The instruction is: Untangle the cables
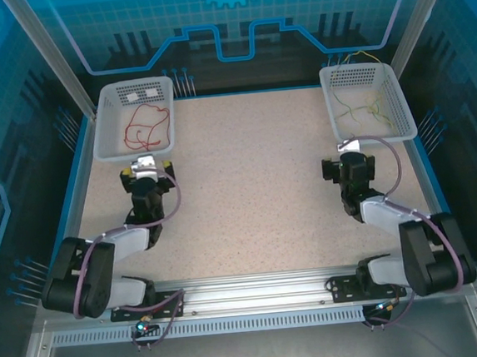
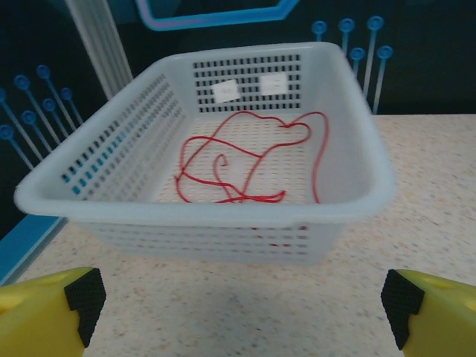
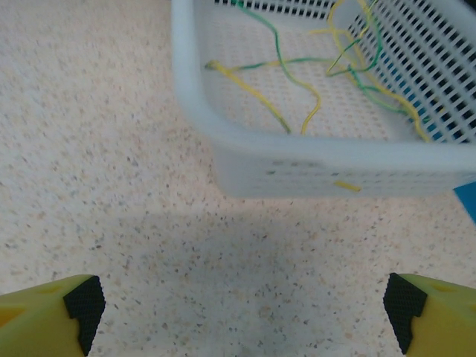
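A speckled beige counter (image 1: 256, 185) with a blue border sat inside an enclosure of blue translucent wall panels (image 1: 233, 20) printed with circuit-like lines, with slanting aluminium posts (image 1: 48, 53) at the far corners. An aluminium rail (image 1: 257, 294) along the near edge carried both arm bases.

At the far left corner stood a white perforated plastic basket (image 1: 105, 123). A thin red cable (image 2: 245, 160) lay loosely looped on its floor, crossing itself in several places. The left end effector (image 2: 242, 297) hovered low over the counter just in front of this basket, its yellow, black-padded fingers (image 2: 82, 297) spread wide and holding nothing.

The middle of the counter was bare. At the far right corner stood a second white perforated basket (image 1: 333, 107) holding thin yellow cables (image 3: 260, 100) and green cables (image 3: 297, 61) tangled together. One yellow strand showed at the basket's near wall. The right end effector (image 3: 244, 301) faced this basket's near wall, fingers likewise spread apart and gripping nothing.
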Robot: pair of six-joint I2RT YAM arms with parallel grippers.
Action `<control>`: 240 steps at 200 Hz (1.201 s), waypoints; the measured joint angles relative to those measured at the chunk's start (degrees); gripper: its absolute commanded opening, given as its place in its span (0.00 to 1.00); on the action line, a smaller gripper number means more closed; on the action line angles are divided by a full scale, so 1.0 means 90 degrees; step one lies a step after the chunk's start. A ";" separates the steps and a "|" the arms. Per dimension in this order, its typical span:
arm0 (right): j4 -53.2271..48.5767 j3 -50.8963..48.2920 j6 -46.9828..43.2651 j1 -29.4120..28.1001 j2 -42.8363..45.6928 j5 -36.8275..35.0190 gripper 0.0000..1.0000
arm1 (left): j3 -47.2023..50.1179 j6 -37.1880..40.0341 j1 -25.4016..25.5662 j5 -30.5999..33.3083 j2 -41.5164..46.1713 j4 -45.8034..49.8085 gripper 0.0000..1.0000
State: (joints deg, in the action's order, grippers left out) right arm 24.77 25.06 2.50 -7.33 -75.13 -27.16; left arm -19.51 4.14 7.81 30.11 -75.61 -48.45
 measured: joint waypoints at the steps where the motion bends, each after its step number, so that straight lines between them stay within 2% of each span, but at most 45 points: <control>1: 0.0015 0.0000 0.0000 0.0002 -0.0015 0.0010 1.00 | 0.0000 -0.0034 -0.0034 -0.0017 0.0024 0.0044 0.99; 28: 0.0491 0.0002 -0.0121 0.0000 -0.0313 0.0561 1.00 | 0.0012 -0.0697 -0.0573 -0.0449 0.0345 0.0580 0.99; 60: 0.1290 -0.0163 -0.0318 -0.0063 -0.0478 0.1103 1.00 | 0.0646 -0.0797 -0.0644 -0.1069 0.0046 -0.0304 0.99; 81: 0.1559 -0.0199 -0.0430 -0.0097 -0.0675 0.1302 1.00 | 0.0860 -0.0758 -0.0648 -0.1404 -0.1137 -0.1625 0.99; 92: 0.1523 -0.0129 -0.0435 -0.0041 -0.0826 0.1540 1.00 | 0.0889 -0.0721 -0.0648 -0.1617 -0.1547 -0.1693 0.99; 122: 0.1972 -0.0216 -0.0401 0.0279 -0.1078 0.2021 1.00 | 0.1037 -0.0597 -0.0648 -0.1957 -0.1700 -0.2419 0.99; 148: 0.2154 -0.0372 -0.0432 0.0199 -0.1110 0.2118 1.00 | 0.1090 -0.0583 -0.0648 -0.2067 -0.1700 -0.2846 0.99; 161: 0.2076 -0.0270 -0.0379 0.0323 -0.1156 0.2327 1.00 | 0.1018 -0.0590 -0.0648 -0.2042 -0.1683 -0.2715 0.99; 188: 0.2062 -0.0189 -0.0352 0.0355 -0.1156 0.2259 1.00 | 0.0158 -0.0631 -0.0624 -0.1773 -0.1593 -0.1477 0.99; 240: 0.2028 -0.0187 -0.0328 0.0372 -0.1156 0.2334 1.00 | -0.0143 -0.0614 -0.0559 -0.1630 -0.1537 -0.0818 0.99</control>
State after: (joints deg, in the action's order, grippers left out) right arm 43.03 23.38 -0.45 -3.99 -85.54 -6.15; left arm -20.80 -1.39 2.79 15.44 -89.45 -55.81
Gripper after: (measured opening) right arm 0.997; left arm 0.990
